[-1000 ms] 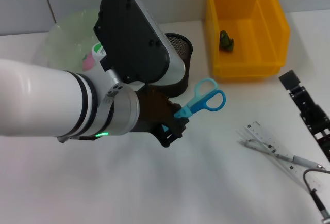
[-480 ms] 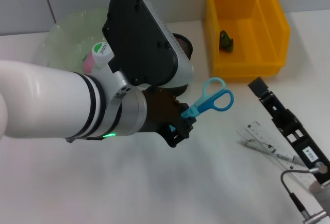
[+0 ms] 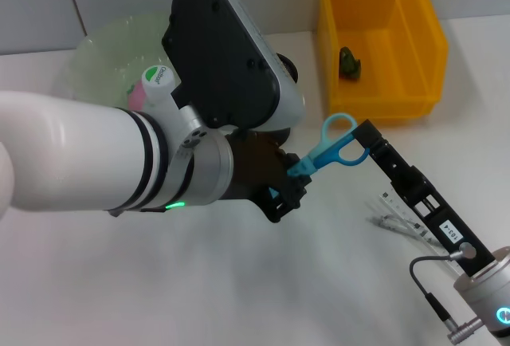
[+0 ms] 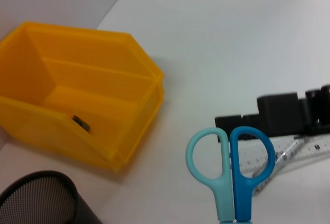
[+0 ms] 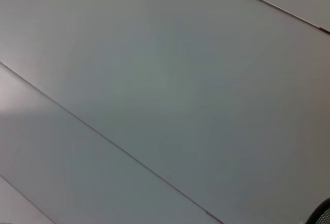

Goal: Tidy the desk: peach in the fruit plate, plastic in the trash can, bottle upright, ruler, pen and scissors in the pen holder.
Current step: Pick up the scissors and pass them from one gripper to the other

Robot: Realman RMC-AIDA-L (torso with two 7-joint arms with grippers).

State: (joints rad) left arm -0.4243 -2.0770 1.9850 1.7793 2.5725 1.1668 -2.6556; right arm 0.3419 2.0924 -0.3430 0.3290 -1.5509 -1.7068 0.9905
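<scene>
One pair of scissors [image 3: 328, 148] hung above the white desk [image 3: 239, 298], pinched at the blade end by my left gripper [image 3: 288, 188], with its two loop handles (one pale blue, one darker blue) pointing away toward the yellow bin [image 3: 381, 39]. From the left wrist camera I saw the handles side by side and the scissors closed. My left gripper's dark fingers were pressed together on the blades, and the big white left arm [image 3: 80, 159] reached across from my left side, covering much of the black mesh pen holder [image 3: 288, 68] behind it. My right gripper [image 3: 368, 135] had its tip just beside the handle loops; I could not tell whether it touched them, but its fingers were spread, though only the long black body of it showed, running from the lower right. Under that arm lay the clear ruler [image 3: 398, 212] and the pen [image 3: 392, 224], flat on the desk and partly hidden. A small dark green scrap [image 3: 349, 60] sat inside the yellow bin. Behind my left arm I could see the pale green fruit plate [image 3: 107, 59], with a bottle's white and green cap [image 3: 155, 79] showing over it.
</scene>
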